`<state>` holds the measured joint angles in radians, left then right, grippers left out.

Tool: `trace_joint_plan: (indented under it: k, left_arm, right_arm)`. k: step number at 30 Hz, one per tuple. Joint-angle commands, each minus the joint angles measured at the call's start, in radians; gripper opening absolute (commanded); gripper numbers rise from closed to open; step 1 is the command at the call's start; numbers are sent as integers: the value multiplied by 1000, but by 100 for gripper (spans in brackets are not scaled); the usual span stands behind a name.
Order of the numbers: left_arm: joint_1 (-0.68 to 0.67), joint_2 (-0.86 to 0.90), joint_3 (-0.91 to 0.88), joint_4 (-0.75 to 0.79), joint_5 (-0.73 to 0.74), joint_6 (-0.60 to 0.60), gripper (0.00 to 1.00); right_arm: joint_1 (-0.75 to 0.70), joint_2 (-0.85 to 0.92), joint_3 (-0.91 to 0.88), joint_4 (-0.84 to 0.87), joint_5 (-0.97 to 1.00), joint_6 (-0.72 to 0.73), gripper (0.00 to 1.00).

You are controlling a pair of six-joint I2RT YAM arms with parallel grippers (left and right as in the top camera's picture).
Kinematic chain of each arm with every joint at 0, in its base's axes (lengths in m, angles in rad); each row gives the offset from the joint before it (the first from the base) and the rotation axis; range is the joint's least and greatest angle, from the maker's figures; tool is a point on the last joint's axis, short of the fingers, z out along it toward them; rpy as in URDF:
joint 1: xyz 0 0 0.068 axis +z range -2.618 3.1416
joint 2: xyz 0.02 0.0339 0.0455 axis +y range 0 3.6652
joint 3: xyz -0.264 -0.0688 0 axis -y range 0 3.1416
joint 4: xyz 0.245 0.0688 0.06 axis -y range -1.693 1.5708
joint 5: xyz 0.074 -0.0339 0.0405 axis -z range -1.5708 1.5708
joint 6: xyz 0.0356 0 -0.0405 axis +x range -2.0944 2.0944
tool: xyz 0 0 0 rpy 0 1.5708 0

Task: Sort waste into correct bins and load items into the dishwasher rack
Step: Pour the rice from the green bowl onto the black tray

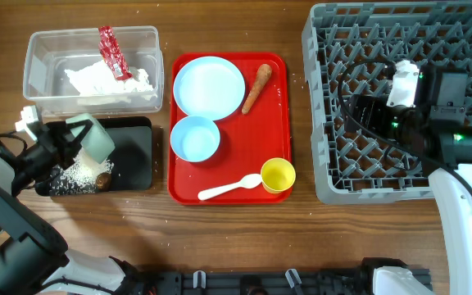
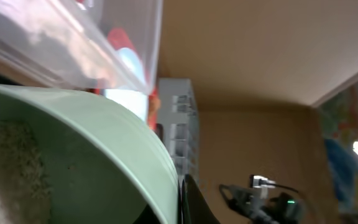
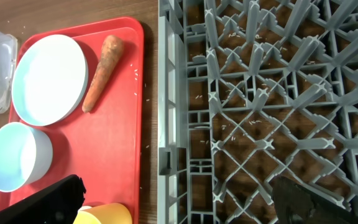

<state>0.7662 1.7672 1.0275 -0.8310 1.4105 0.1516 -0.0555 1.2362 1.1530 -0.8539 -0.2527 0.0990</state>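
My left gripper [image 1: 72, 146] is shut on the rim of the pale green bowl [image 1: 94, 135], tilted over the black bin [image 1: 135, 156]. White grains [image 1: 76, 176] and a brown scrap [image 1: 103, 181] lie in the bin. In the left wrist view, grains [image 2: 11, 162] cling inside the bowl [image 2: 104, 143]. The clear tub [image 1: 35, 61] holds the red wrapper [image 1: 111, 51] and tissue [image 1: 105, 80]. My right gripper [image 3: 179, 205] hangs open and empty over the left edge of the grey rack [image 3: 260, 93]; it also shows overhead [image 1: 357, 111] above the rack [image 1: 318, 164].
The red tray [image 1: 281, 123] between bins and rack carries the blue plate [image 1: 209, 86], small blue bowl [image 1: 194, 138], carrot [image 1: 256, 88], yellow cup [image 1: 278, 174] and white spoon [image 1: 229, 188]. Loose grains dot the rack floor.
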Motion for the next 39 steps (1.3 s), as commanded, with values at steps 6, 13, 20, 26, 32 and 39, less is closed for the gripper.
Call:
trace_joint_plan:
  k: [6, 13, 20, 26, 32, 39]
  left_arm:
    - [6, -2, -3, -2, 55, -8, 4]
    - [6, -2, -3, 2, 55, -6, 6]
    - [6, -2, -3, 6, 54, -6, 4]
    - [6, -2, -3, 5, 54, -6, 6]
    - [6, -2, -3, 13, 54, -5, 17]
    - [-126, -222, 216, -162, -368, -80, 53]
  right_arm:
    - [4, 6, 18, -22, 16, -20, 100]
    - [4, 6, 18, -22, 16, -21, 100]
    - [4, 6, 18, -22, 16, -20, 100]
    - [4, 6, 18, -22, 16, -20, 100]
    - [4, 6, 18, -22, 16, -20, 100]
    - [4, 6, 18, -22, 16, -21, 100]
